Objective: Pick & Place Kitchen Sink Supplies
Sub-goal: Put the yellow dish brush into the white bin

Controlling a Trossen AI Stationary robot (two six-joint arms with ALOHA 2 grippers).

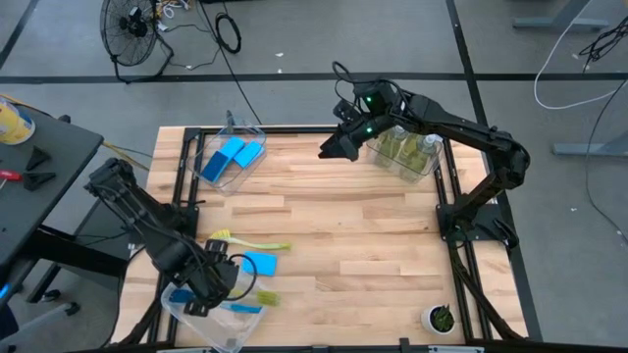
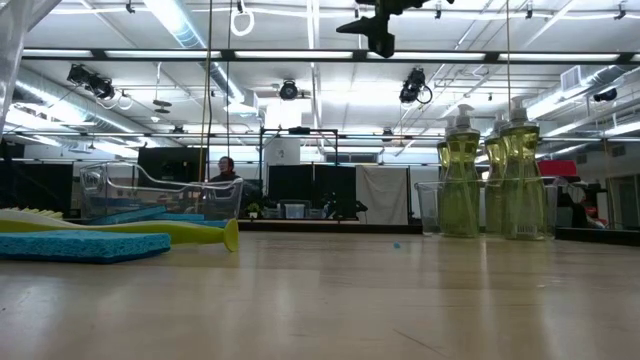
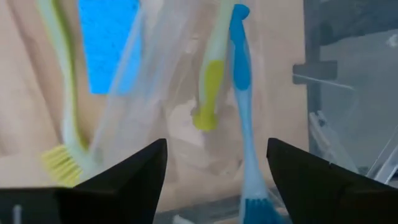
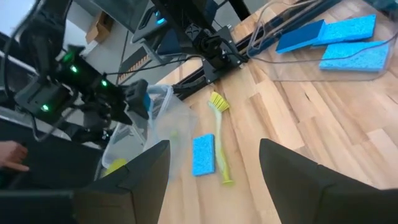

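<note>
The left hand hovers over the clear bin at the tabletop's near left corner, fingers spread wide and empty. Inside lie a blue dish brush and a yellow-green one (long thin handles, bristled heads). Just beside the bin, a flat blue sponge lies next to another yellow-green brush. The right hand, also wide open, hangs beside the far-right bin of yellow-green soap bottles. Three more sponges sit in the far-left bin.
</note>
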